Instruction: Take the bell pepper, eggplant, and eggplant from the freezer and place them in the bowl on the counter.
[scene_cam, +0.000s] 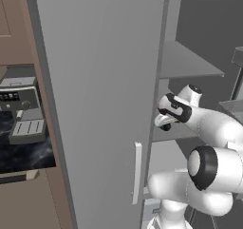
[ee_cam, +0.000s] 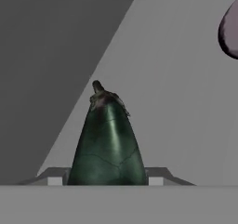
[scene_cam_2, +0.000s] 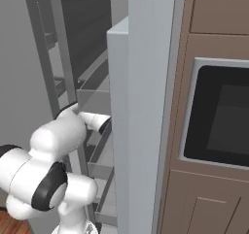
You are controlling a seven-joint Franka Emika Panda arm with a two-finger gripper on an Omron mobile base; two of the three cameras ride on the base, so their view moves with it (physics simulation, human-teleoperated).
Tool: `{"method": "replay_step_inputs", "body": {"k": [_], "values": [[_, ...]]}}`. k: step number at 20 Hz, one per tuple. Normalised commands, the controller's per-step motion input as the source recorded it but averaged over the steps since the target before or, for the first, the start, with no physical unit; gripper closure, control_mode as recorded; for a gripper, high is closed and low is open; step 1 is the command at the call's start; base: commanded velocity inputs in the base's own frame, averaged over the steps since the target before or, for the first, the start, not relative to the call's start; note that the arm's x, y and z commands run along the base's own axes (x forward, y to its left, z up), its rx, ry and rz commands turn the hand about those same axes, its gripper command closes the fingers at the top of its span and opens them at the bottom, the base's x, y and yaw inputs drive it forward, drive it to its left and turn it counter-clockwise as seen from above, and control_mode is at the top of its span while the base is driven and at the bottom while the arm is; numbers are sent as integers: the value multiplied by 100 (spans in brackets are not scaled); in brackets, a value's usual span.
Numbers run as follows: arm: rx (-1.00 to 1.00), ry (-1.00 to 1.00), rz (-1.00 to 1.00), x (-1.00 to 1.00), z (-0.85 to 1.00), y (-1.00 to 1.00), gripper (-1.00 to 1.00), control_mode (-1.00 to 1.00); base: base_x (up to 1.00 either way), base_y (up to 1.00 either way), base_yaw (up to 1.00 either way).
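The arm reaches into the open freezer (scene_cam: 190, 62), its hand tucked just past the edge of the flat grey door (scene_cam: 104, 95) with the slim white handle (scene_cam: 137, 172), level with a middle shelf (scene_cam: 166, 133). From the hand view the gripper (ee_cam: 108, 180) is clamped on a dark green, glossy eggplant (ee_cam: 108, 144): the fruit's broad end sits squarely between the two finger tips and its tapered stem end points away over the grey shelf floor. A second, purplish rounded vegetable (ee_cam: 230, 32) shows at the upper right edge, well apart; it is cut off, so whether it is the other eggplant cannot be told.

Judged from its look, the held eggplant is firm but not hard, moderately light, and smooth-skinned enough to slide if squeezed weakly. The grip at the thick body seems the sound choice; the narrow stem end would offer less purchase. Its skin could bruise under heavy pressure, and a fast swing past the door edge might twist it loose
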Motion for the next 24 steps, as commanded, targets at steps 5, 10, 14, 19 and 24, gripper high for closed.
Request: {"method": "replay_step_inputs", "body": {"k": [5, 10, 14, 19, 24], "values": [[-2, 3, 0, -52, 49, 27, 100, -100, 0, 0, 0], [-4, 4, -1, -57, 44, 14, 100, -100, 0, 0, 0], [-1, 5, -2, -65, 35, 4, 100, -100, 0, 0, 0], [-2, 6, -1, -69, 43, 26, 100, -100, 0, 0, 0], [-11, 11, -13, -62, 53, 2, 100, -100, 0, 0, 0]]}}
